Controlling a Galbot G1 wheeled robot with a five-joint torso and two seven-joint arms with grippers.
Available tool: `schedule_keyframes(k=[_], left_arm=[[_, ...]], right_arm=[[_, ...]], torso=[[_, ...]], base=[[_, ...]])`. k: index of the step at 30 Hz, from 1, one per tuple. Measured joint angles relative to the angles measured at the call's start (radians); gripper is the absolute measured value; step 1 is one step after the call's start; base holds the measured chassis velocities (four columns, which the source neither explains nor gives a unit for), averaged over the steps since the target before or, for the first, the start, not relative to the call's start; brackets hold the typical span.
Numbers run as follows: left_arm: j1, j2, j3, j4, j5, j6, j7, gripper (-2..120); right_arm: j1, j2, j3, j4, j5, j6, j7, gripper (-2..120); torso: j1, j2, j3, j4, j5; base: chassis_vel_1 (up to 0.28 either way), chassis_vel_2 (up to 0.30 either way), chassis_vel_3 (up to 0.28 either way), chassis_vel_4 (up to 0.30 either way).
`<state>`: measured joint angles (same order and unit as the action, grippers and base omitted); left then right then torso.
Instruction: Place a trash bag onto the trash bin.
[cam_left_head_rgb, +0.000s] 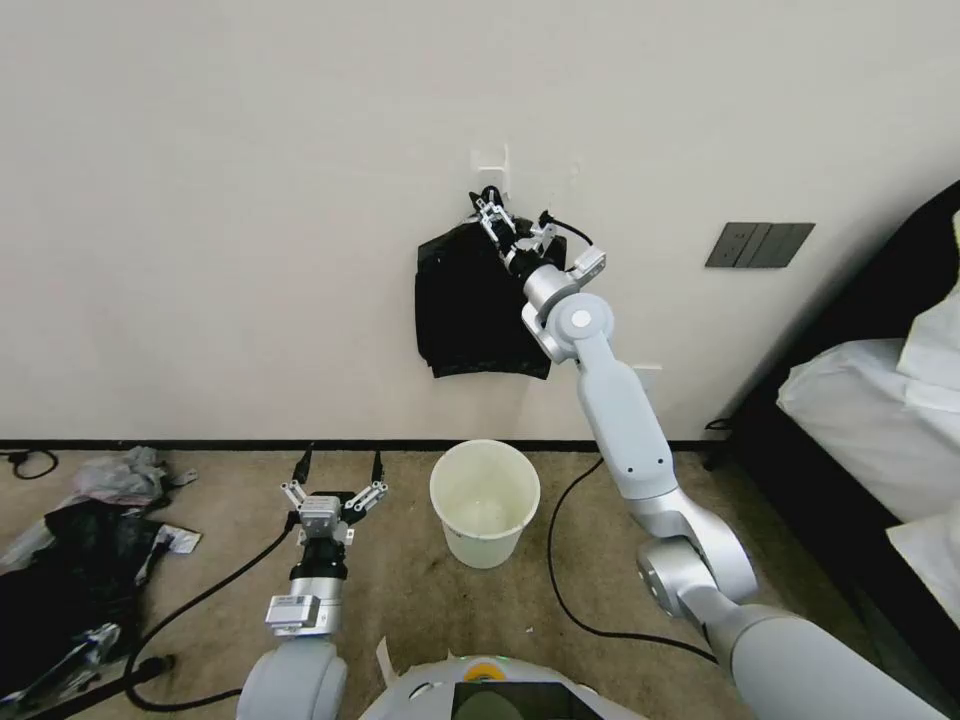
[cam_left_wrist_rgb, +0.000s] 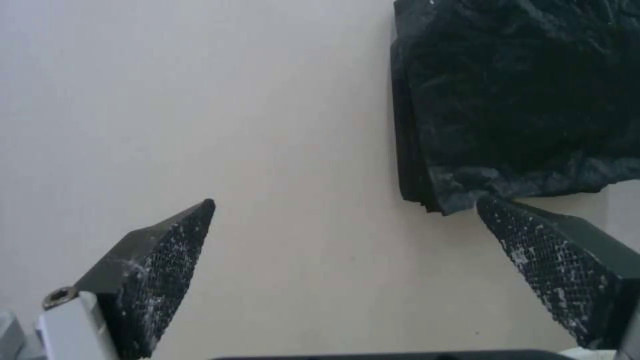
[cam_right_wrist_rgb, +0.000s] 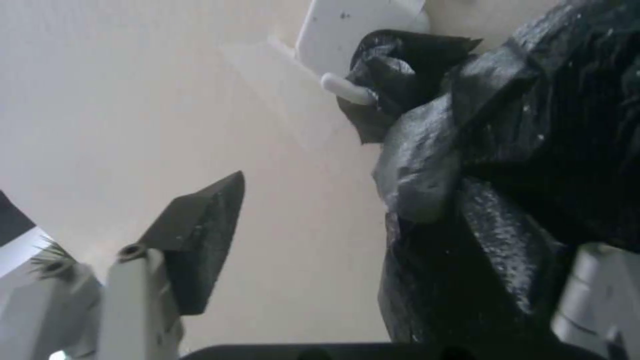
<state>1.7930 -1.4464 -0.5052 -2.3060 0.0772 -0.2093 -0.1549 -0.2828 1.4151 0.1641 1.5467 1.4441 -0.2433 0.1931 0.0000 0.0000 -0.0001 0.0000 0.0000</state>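
Note:
The cream-white trash bin (cam_left_head_rgb: 482, 545) stands upright on the carpet by the wall, its mouth bare. No single trash bag can be told apart; it is hidden in the flat black sheaf of bags (cam_left_head_rgb: 470, 310) hanging from a white wall hook (cam_left_head_rgb: 492, 160) above the bin. My right gripper (cam_left_head_rgb: 513, 208) is raised to the sheaf's top, just under the hook. It stands open, and in the right wrist view bunched black film (cam_right_wrist_rgb: 427, 165) lies between its jaws (cam_right_wrist_rgb: 400, 215). My left gripper (cam_left_head_rgb: 341, 462) hovers low, left of the bin, open and empty (cam_left_wrist_rgb: 345, 201), facing the sheaf (cam_left_wrist_rgb: 520, 100).
A heap of black plastic with grey scraps (cam_left_head_rgb: 70, 560) lies on the floor at the left. Black cables (cam_left_head_rgb: 555, 590) trail across the carpet on both sides of the bin. A bed with white bedding (cam_left_head_rgb: 880, 420) stands at the right. A dark switch plate (cam_left_head_rgb: 758, 245) sits on the wall.

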Motion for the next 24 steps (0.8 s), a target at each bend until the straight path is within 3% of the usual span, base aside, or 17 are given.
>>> schedule_keyframes(k=[2,20,24], left_arm=[[0.0,-0.001,0.0,-0.001,0.0,0.0,0.0,100],[0.002,-0.001,0.0,-0.018,0.001,0.002,-0.002,100],[0.002,0.0,-0.002,-0.021,0.001,0.002,-0.003,100]], right_arm=[[0.002,0.0,0.0,-0.002,0.001,0.0,0.0,75],[0.014,-0.005,0.0,-0.034,0.02,0.005,0.001,7],[0.013,-0.005,-0.001,-0.034,0.018,0.006,0.001,0]], torso=[[0.0,0.0,0.0,0.0,0.0],[0.0,0.0,0.0,-0.0001,0.0],[0.0,0.0,0.0,0.0,0.0]], base=[[0.0,0.0,0.0,0.0],[0.0,0.0,0.0,0.0],[0.0,0.0,0.0,0.0]])
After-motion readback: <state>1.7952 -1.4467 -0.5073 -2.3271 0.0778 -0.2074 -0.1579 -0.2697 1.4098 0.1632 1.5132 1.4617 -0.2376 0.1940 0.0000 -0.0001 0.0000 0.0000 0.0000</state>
